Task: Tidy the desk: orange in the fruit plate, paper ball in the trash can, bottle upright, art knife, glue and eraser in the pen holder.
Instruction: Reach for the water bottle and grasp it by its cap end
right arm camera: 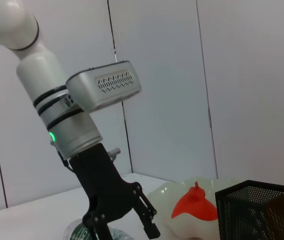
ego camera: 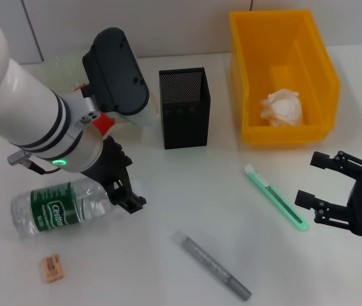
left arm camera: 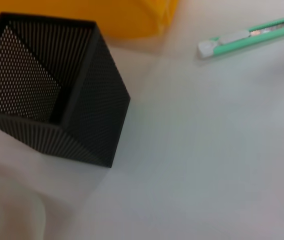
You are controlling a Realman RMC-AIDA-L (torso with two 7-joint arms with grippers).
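The bottle (ego camera: pixel 60 207) lies on its side at the front left, its neck toward my left gripper (ego camera: pixel 127 194), which stands open just beside it. The orange (ego camera: pixel 106 121) peeks out behind that arm, sitting in the fruit plate (right arm camera: pixel 164 197). The paper ball (ego camera: pixel 283 108) rests inside the yellow trash can (ego camera: pixel 283 38). The black mesh pen holder (ego camera: pixel 184 108) stands upright in the middle. The green art knife (ego camera: pixel 275 196) lies next to my open right gripper (ego camera: pixel 307 180). The grey glue stick (ego camera: pixel 216 266) lies in front. The eraser (ego camera: pixel 52 268) sits near the front left edge.
The white left arm (ego camera: pixel 21 102) covers most of the plate in the head view. A pale wall (right arm camera: pixel 207 75) rises behind the table. The left wrist view shows the pen holder (left arm camera: pixel 57 90), the bin's base (left arm camera: pixel 127 17) and the knife (left arm camera: pixel 252 32).
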